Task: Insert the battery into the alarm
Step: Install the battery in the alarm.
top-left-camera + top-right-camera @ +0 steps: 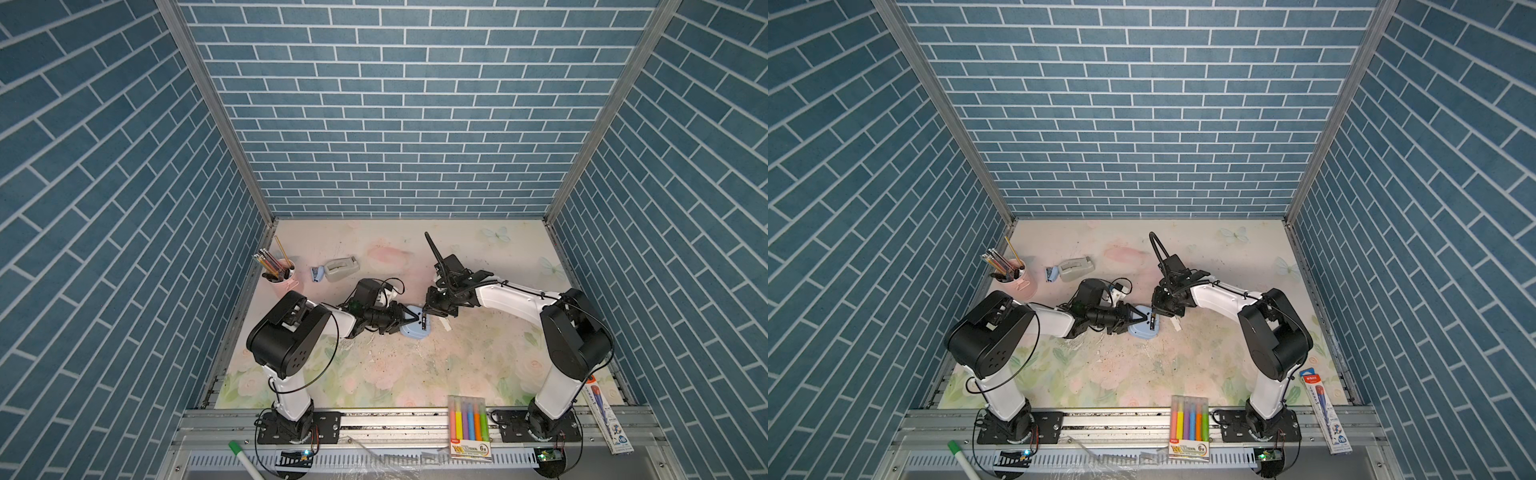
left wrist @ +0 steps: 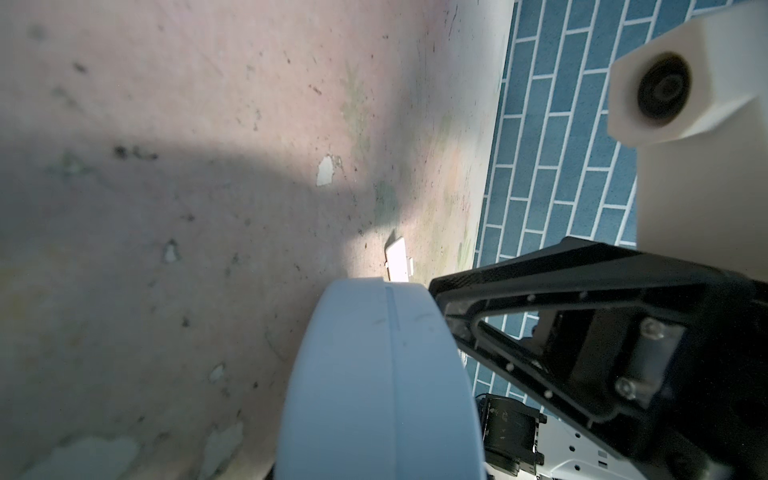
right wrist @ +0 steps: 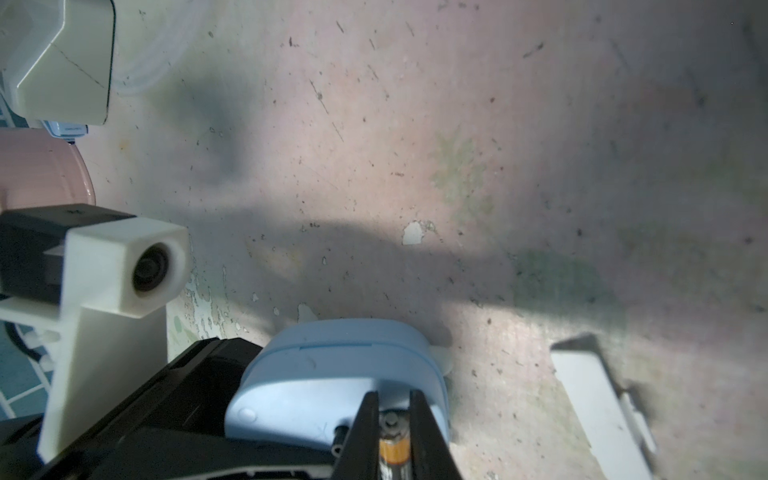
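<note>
The alarm (image 1: 412,331) (image 1: 1144,331) is a light-blue rounded clock, seen from its plain back. It sits mid-table, tilted up, with my left gripper (image 1: 410,321) shut on its edges. In the left wrist view the alarm (image 2: 382,374) fills the space between the jaws, and one black finger (image 2: 519,282) lies along its side. My right gripper (image 3: 394,432) is shut on the battery (image 3: 394,451), a dark cylinder with an orange-gold band. The battery's capped end points into the recess in the alarm's back (image 3: 332,374). In both top views the right gripper (image 1: 423,322) (image 1: 1153,322) hangs at the alarm's right edge.
A small white cover (image 1: 445,325) (image 3: 598,399) lies on the mat just right of the alarm. A pink pencil cup (image 1: 282,274), a blue stapler (image 1: 316,274) and a grey tape dispenser (image 1: 341,268) stand at the back left. A highlighter pack (image 1: 469,424) and a pen box (image 1: 606,411) lie at the front rail.
</note>
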You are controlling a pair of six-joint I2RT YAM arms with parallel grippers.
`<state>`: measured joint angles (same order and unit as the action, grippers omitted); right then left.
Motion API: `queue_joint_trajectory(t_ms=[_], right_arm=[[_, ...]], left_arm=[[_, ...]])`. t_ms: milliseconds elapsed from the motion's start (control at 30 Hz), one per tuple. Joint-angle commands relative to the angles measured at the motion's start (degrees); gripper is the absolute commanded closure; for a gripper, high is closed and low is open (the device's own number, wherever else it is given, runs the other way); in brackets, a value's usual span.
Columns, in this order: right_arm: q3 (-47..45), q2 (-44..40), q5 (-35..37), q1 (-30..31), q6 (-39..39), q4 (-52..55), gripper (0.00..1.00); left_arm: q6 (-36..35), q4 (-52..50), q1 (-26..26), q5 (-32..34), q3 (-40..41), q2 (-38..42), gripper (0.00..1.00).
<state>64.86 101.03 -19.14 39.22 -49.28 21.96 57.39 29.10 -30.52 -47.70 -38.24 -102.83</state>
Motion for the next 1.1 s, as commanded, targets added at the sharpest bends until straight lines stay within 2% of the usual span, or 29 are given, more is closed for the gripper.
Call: queue_joint_trajectory(t_ms=[0, 300, 600, 733, 867, 1067], right_arm=[[-1.7, -1.0, -0.1, 0.5, -1.9, 0.1, 0.84], [-3.7, 0.7, 0.4, 3.8, -3.5, 1.9, 0.9], [-8.0, -0.6, -1.7, 7.8, -7.1, 3.9, 0.88], [-6.9, 2.7, -4.7, 10.6, -7.7, 3.6, 0.88], [-8.2, 2.1, -5.6, 10.7, -9.0, 1.9, 0.89], [-5.3, -1.4, -2.7, 10.2, -6.1, 5.2, 0.89]], left_arm=[[-0.6, -3.9, -0.1, 2.6, 0.4, -1.9, 1.0], [-0.6, -4.3, 0.0, 2.7, 0.4, -1.7, 1.0], [-0.5, -4.2, 0.4, 3.6, 1.0, -0.8, 1.0], [-0.2, -3.3, 0.4, 3.3, 1.0, -1.2, 1.0], [-0.2, -3.5, 0.5, 3.6, 1.2, -0.7, 1.0], [-0.2, -3.5, 0.6, 3.3, 1.0, -1.2, 1.0]])
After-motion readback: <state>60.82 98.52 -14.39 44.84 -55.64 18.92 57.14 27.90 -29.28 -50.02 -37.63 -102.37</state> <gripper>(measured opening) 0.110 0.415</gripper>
